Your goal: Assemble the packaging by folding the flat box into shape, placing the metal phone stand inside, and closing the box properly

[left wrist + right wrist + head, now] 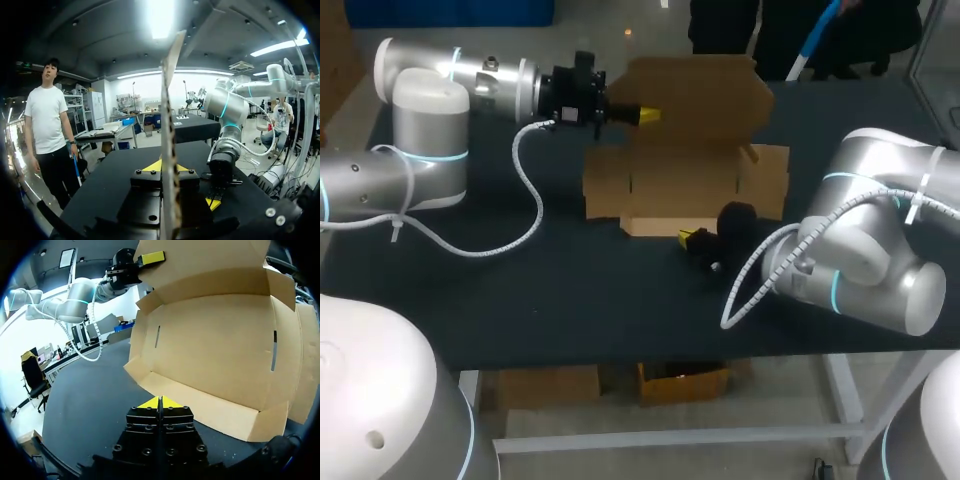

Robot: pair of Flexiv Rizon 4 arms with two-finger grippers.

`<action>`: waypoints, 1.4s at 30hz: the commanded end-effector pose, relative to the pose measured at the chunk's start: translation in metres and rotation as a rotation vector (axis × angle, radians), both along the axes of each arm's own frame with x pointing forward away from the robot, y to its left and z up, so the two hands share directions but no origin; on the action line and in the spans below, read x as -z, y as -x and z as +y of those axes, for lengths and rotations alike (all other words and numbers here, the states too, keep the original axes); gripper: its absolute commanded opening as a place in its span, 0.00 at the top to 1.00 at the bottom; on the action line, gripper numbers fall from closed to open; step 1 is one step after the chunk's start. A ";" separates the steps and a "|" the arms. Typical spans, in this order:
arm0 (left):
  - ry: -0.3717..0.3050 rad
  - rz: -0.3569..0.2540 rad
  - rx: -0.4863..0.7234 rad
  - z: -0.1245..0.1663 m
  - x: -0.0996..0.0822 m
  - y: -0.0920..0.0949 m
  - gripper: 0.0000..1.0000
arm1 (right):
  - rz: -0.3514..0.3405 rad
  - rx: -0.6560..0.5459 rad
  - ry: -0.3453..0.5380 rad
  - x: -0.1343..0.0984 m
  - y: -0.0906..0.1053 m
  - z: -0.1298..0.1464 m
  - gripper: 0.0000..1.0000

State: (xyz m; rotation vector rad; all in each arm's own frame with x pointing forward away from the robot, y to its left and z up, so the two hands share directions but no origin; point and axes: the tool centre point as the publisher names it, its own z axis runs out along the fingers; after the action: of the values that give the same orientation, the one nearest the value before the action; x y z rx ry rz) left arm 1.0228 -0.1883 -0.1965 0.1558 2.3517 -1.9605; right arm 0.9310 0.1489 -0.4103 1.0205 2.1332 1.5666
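Clamping box flap [695, 90], left arm [485, 75] stretched level.

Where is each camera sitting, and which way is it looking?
Head view: above and behind, looking down on the table and box; left arm and right arm show.
Left wrist view: on the left arm, looking along the left gripper, shut on the box's flap, toward the right arm.
Right wrist view: on the right arm, looking past the shut right gripper at the box.
Shared: all show the box.
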 end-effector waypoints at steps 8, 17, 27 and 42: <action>0.003 0.000 0.003 0.000 0.001 0.000 1.00 | -0.016 0.098 0.025 0.007 -0.007 0.006 1.00; 0.003 0.000 0.003 0.000 0.001 0.000 1.00 | -0.015 0.111 0.029 0.009 -0.016 0.004 1.00; 0.003 0.000 0.003 0.000 0.001 0.000 1.00 | -0.007 0.116 0.023 0.012 -0.025 0.007 1.00; 0.003 0.000 0.003 0.000 0.001 0.000 1.00 | 0.013 0.124 0.017 0.018 -0.026 0.007 1.00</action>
State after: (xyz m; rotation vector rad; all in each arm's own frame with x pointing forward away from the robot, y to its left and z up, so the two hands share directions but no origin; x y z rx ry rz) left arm 1.0228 -0.1883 -0.1967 0.1557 2.3520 -1.9604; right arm 0.9573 0.1508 -0.4243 1.1010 2.0967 1.5453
